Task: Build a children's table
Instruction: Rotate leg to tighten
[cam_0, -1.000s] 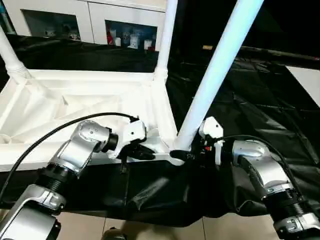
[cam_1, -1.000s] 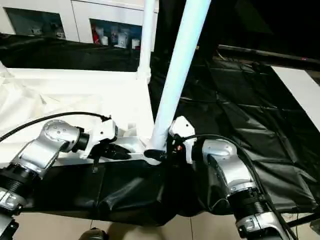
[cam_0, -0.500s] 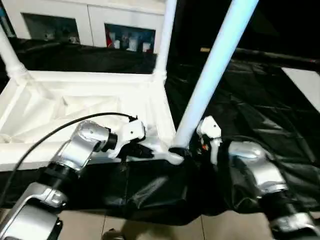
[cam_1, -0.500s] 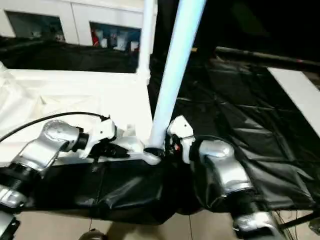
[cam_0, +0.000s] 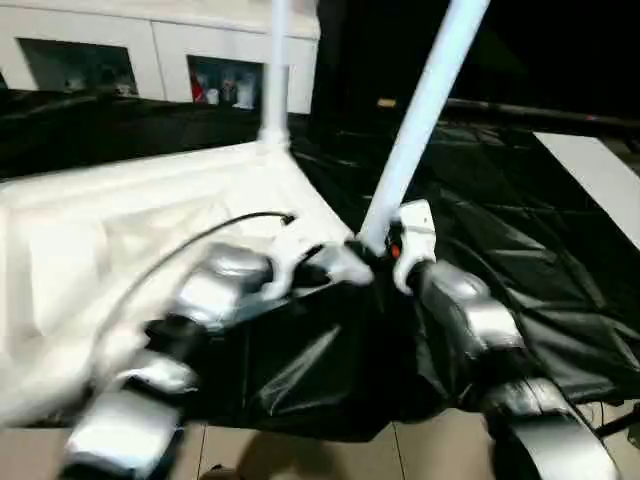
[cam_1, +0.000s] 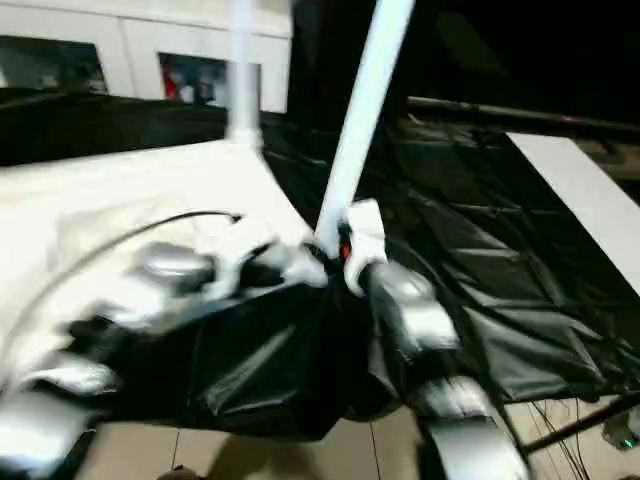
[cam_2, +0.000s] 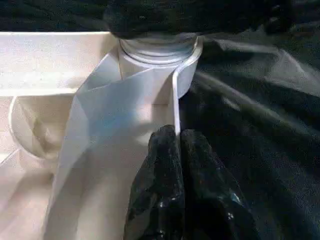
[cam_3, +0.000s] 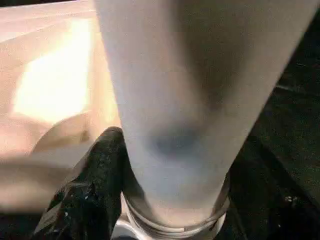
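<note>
Left gripper (cam_2: 177, 145) pinched on rim of upturned white ribbed plastic table top (cam_0: 120, 215); right gripper (cam_3: 165, 200) clasps pale-blue round tube leg (cam_0: 420, 120) above corner socket (cam_2: 157, 52)

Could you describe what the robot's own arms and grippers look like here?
Both forearms are shiny silver, jointed metal. Each wrist carries a white plastic housing; the right one shows a small red mark. A black cable loops over the left arm. The fingers are glossy black.
</note>
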